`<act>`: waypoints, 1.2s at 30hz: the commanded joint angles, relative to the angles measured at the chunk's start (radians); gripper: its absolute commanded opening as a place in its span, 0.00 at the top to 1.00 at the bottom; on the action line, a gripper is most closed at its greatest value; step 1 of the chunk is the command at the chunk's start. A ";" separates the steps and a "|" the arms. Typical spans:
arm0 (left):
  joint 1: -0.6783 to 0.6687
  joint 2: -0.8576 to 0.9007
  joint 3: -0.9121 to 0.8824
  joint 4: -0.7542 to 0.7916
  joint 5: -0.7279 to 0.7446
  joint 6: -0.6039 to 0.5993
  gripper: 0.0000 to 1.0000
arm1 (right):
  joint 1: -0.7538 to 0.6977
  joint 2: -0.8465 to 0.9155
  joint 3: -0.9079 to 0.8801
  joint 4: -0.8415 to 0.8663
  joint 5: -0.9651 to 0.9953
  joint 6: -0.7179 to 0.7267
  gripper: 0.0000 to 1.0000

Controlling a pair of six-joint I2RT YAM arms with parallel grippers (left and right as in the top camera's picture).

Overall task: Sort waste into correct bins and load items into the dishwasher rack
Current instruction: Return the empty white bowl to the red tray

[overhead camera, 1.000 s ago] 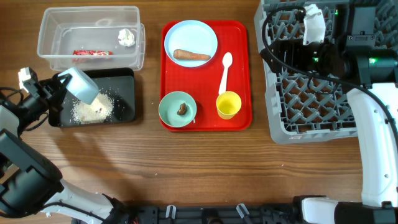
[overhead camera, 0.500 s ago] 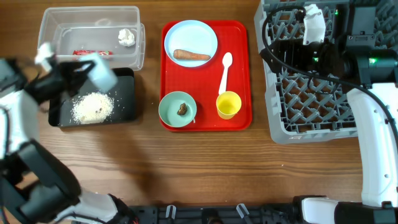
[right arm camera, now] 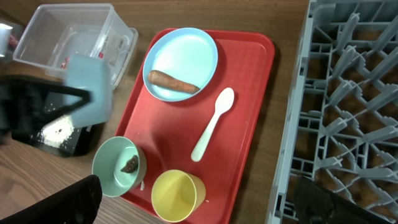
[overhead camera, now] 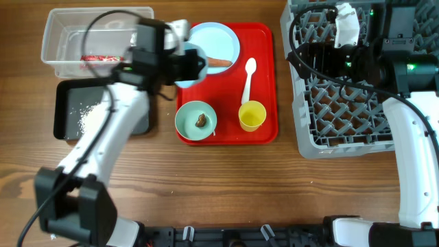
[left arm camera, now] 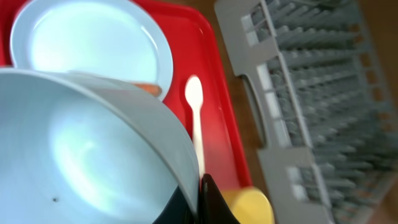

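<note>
My left gripper [overhead camera: 186, 65] [left arm camera: 200, 202] is shut on the rim of the small white bowl [overhead camera: 184, 60] [left arm camera: 81, 149] and holds it above the red tray's upper left. The light blue plate [overhead camera: 218, 38] carries the carrot piece [overhead camera: 218, 62]. The white spoon [overhead camera: 248, 77], the yellow cup [overhead camera: 252, 115] and the small light blue bowl [overhead camera: 195, 120] with the brown lump [overhead camera: 201, 120] are on the red tray. Rice crumbs [overhead camera: 86, 118] lie in the black tray [overhead camera: 63, 103]. The wrapper [overhead camera: 96, 58] lies in the clear tub [overhead camera: 62, 34]. The tissue is hidden. My right gripper [right arm camera: 196, 193] is open and empty.
The red serving tray [overhead camera: 264, 41] lies mid-table. The grey rack [overhead camera: 343, 113] stands at the right, with my right arm over its far part. My left arm stretches across the black tray and the tub's right end.
My left gripper has carried the white bowl from over the black tray rightward to the red tray's upper left. The rice crumbs stay in the black tray. The right arm has not moved.
</note>
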 commanded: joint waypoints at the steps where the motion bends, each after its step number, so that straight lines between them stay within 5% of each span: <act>1: -0.093 0.039 0.007 0.065 -0.219 0.004 0.96 | 0.005 0.011 0.025 -0.010 0.007 -0.002 0.00; 16: -0.156 0.079 0.222 0.056 -0.229 0.147 0.96 | 0.005 0.011 0.025 -0.024 0.006 0.002 0.00; 36: -0.243 0.283 0.223 0.062 -0.327 0.345 0.96 | 0.005 0.011 0.025 -0.062 0.006 0.001 0.00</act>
